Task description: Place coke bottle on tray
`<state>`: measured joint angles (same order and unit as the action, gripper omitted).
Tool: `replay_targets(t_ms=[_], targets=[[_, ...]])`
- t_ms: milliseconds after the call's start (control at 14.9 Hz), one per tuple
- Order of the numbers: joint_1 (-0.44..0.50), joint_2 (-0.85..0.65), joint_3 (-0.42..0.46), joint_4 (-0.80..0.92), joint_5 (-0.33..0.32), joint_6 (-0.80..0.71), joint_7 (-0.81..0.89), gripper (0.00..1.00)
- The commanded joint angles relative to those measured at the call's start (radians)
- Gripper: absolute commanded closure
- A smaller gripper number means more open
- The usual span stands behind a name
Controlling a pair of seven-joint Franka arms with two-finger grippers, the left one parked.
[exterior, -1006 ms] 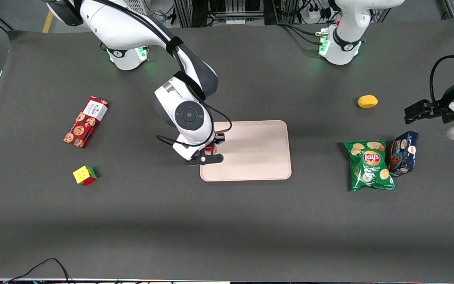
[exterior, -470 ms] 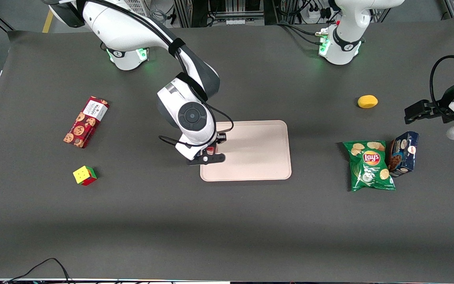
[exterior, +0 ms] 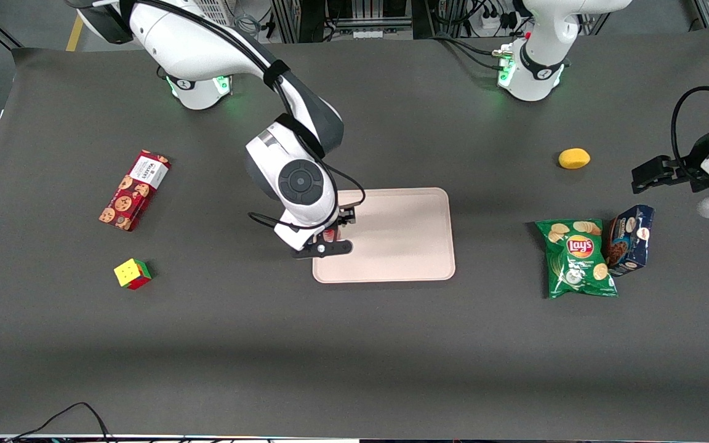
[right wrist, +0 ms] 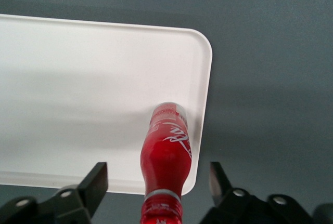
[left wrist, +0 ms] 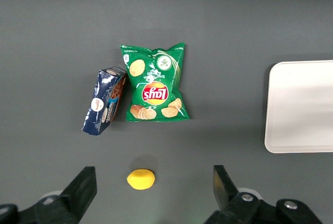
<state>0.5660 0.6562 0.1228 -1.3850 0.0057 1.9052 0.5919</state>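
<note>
My gripper [right wrist: 156,182] hangs with its fingers spread wide. The coke bottle [right wrist: 165,151] stands upright between them, and neither finger touches it. It rests on the tray [right wrist: 78,78], just inside the middle of one short edge, near the middle of the front frame.

The working arm [exterior: 231,55] is glossy white with dark grey joints, a round grey cap, black cables, green base lights, and a black gripper [exterior: 330,237].
</note>
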Motion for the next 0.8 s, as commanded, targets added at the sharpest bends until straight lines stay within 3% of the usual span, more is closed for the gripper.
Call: replay_targets(t_ms=[0,335,604,738], targets=[[0.005,0.014,0.001,0.029,-0.01,-0.005,0.006,0.0],[-0.014,-0.032,-0.002,0.03,-0.009,-0.011,-0.03,0.0],[-0.041,-0.212,-0.015,0.0,-0.009,-0.095,-0.135,0.0],[-0.046,-0.343,-0.028,-0.093,-0.01,-0.1,-0.138,0.0]])
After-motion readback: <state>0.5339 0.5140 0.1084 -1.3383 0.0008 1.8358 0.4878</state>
